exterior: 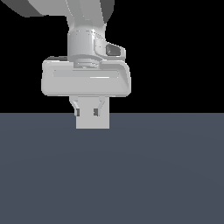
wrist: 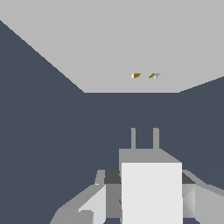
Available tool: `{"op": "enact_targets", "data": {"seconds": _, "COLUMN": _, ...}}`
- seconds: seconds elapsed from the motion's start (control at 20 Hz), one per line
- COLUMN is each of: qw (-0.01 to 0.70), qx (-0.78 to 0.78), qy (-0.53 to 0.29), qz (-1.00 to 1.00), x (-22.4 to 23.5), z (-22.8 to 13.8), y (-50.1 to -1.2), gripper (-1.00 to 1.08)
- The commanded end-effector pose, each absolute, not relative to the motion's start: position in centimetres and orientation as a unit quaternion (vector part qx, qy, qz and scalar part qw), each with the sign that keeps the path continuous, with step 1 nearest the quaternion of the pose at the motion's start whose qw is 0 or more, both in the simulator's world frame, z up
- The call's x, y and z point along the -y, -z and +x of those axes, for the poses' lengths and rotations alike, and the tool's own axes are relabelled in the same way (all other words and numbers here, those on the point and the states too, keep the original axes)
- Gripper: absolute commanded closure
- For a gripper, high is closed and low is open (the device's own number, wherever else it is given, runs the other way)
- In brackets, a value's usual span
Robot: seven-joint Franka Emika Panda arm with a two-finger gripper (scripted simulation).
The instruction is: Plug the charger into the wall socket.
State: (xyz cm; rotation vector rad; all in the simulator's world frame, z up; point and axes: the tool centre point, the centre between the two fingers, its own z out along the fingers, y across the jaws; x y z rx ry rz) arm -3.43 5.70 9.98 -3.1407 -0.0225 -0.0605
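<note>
While hand [exterior: 86, 112] grips charger [wrist: 151, 190], prongs face wall socket [wrist: 109, 52], apart.

A flat, dark slate-blue table [exterior: 166, 175] fills the lower half of the exterior view. The light-grey wall socket [wrist: 109, 43] plate stands at its surface.

Flat even simulator lighting, black backdrop, no cast shadows, jagged low-resolution edges

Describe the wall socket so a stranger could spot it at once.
In the wrist view, look past the gripper and the charger it holds, to the big light-grey plate: the wall socket. Two tiny orange-yellow dots mark it, facing the charger's two prongs.
</note>
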Motion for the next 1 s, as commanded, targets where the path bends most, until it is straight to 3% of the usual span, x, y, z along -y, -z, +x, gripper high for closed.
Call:
{"op": "enact_targets", "data": {"seconds": 0.0, "qw": 0.000, "qx": 0.007, "qy": 0.019, "qz": -1.000, "x": -5.7, "z": -3.1, "y": -10.0, "gripper": 1.08}}
{"op": "enact_targets", "data": {"seconds": 0.95, "qw": 0.000, "qx": 0.007, "qy": 0.019, "qz": -1.000, "x": -5.7, "z": 1.5, "y": -10.0, "gripper": 1.08}}
